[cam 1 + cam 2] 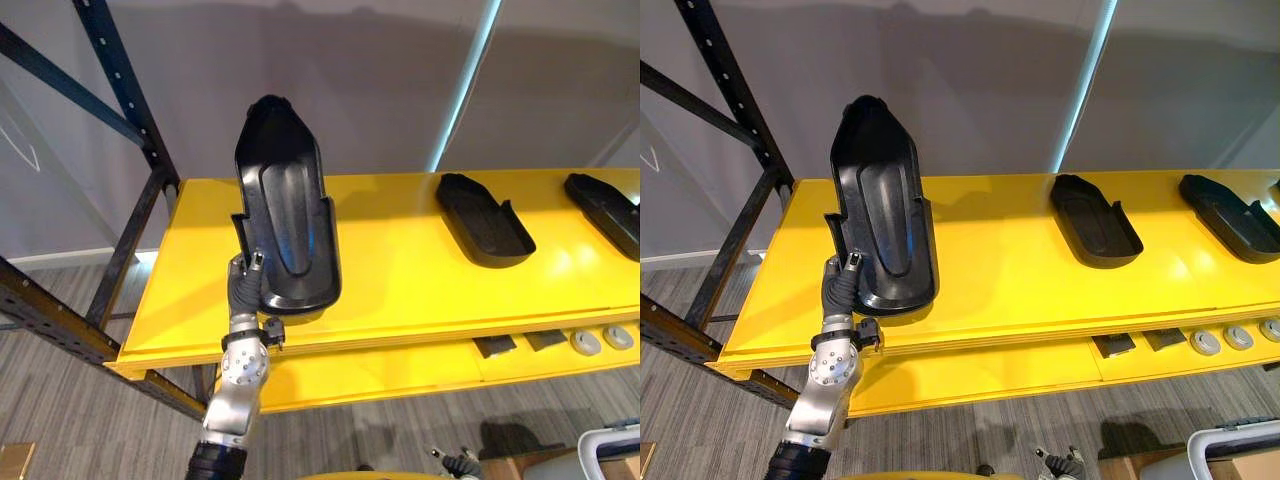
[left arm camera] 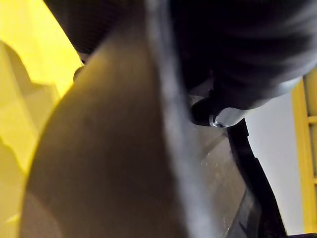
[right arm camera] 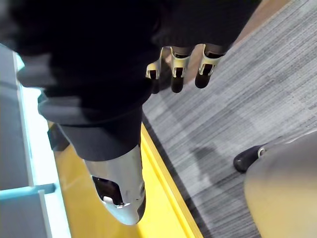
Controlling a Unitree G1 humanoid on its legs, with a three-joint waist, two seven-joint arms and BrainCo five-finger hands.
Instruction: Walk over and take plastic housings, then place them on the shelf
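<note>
Holding one housing upright at the shelf's left end with my left hand.
My left hand [image 1: 246, 284] has its fingers clamped on the lower edge of the black housing [image 1: 285, 190], which stands tilted over the yellow shelf [image 1: 400, 285]. A second housing [image 1: 484, 220] and a third housing [image 1: 606, 212] lie flat further right. My right hand [image 3: 179, 62] hangs over the floor [image 3: 247, 99], fingers apart and relaxed.

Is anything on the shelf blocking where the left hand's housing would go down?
Nothing visible. The left hand holds the housing upright over a bare stretch of the yellow shelf; two other housings lie farther right, well apart.
</note>
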